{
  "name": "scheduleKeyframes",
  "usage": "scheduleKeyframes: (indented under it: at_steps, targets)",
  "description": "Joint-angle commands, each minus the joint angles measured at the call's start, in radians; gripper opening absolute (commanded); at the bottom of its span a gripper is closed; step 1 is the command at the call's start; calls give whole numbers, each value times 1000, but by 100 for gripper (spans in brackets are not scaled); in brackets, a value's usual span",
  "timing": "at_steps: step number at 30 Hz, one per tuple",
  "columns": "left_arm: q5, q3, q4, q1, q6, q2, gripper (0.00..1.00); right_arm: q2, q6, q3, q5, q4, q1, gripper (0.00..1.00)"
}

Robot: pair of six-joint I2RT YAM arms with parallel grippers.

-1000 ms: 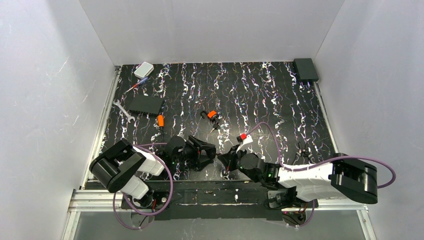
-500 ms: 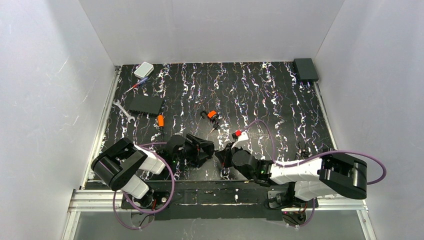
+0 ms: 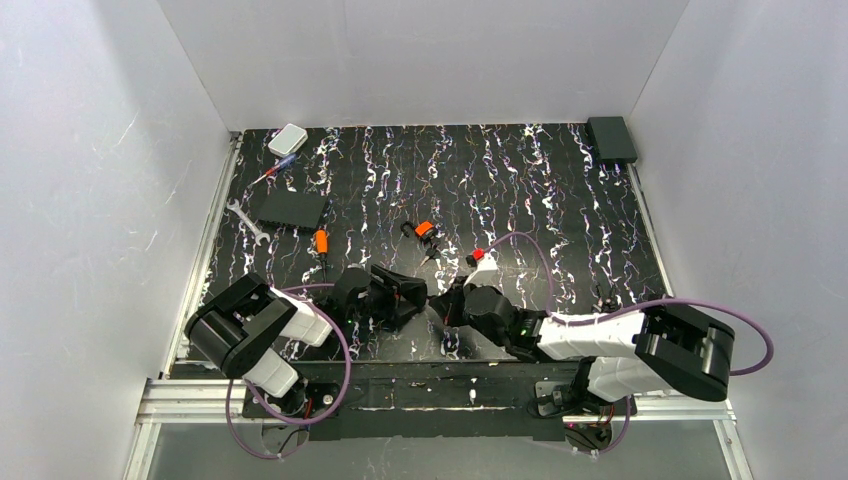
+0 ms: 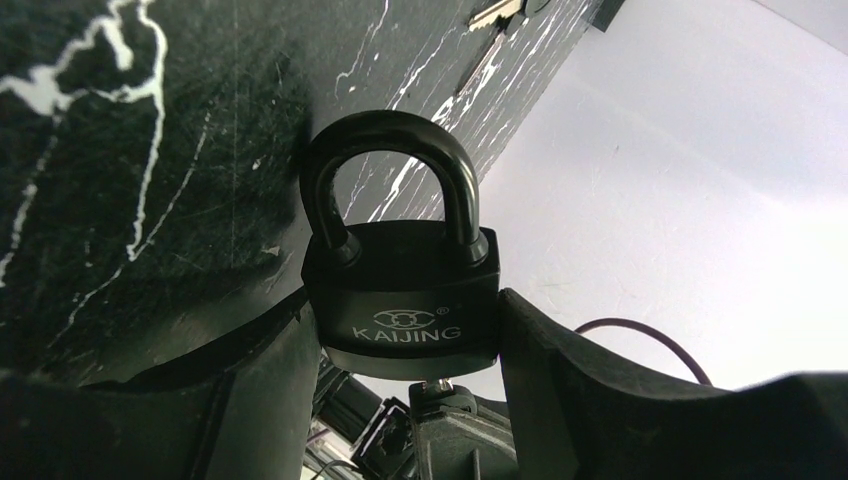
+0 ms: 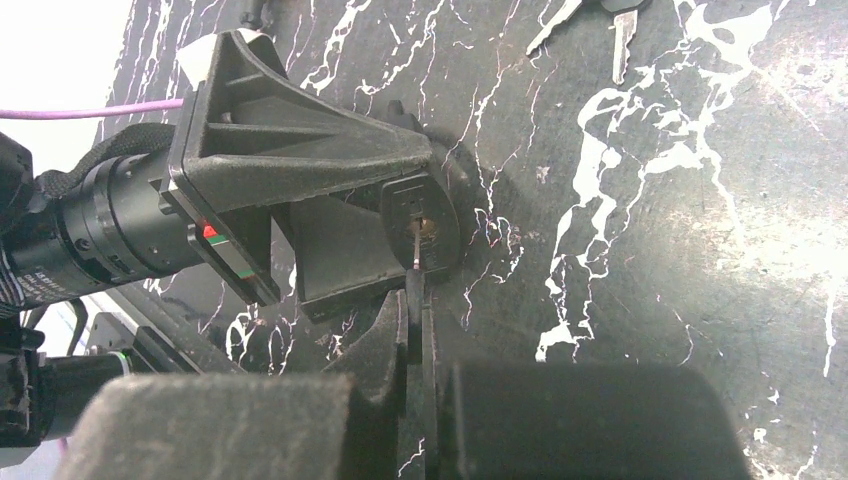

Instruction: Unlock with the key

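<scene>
A dark padlock (image 4: 400, 290), marked KAIJING, is clamped by its sides in my left gripper (image 4: 405, 335), its shackle seated shut and pointing away from the wrist. In the right wrist view the padlock's underside (image 5: 425, 215) faces my right gripper (image 5: 414, 305). That gripper is shut on the black head of the key (image 5: 413, 288), and the key's thin blade tip sits in the keyhole. From the left wrist, the key (image 4: 440, 392) shows just under the lock body. Seen from above, the left gripper (image 3: 408, 295) and right gripper (image 3: 447, 304) meet near the table's front edge.
Spare keys (image 5: 560, 20) lie on the mat beyond the lock. Farther back are an orange-and-black padlock with its shackle open, an orange-handled screwdriver (image 3: 321, 243), a wrench (image 3: 245, 220), a black box (image 3: 290, 210), a white box (image 3: 287, 139) and a black box (image 3: 611, 139) in the far right corner.
My right arm has shifted slightly, keeping the key at the padlock's underside. The left gripper and padlock have barely shifted.
</scene>
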Motion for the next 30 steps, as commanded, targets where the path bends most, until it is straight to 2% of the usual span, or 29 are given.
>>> scheduleKeyframes:
  at_steps: [1, 9, 17, 30]
  targets:
    - [178, 50, 128, -37, -25, 10, 0, -53, 11, 23, -97, -49, -5, 1]
    - [144, 70, 200, -33, -67, 121, 0, -221, 2, -22, -56, -149, -5, 1]
    - [131, 71, 238, -34, -88, 191, 0, -274, 4, -23, -43, -205, -5, 1]
    - [126, 63, 242, -33, -90, 192, 0, -318, -77, 5, 81, -327, -5, 1]
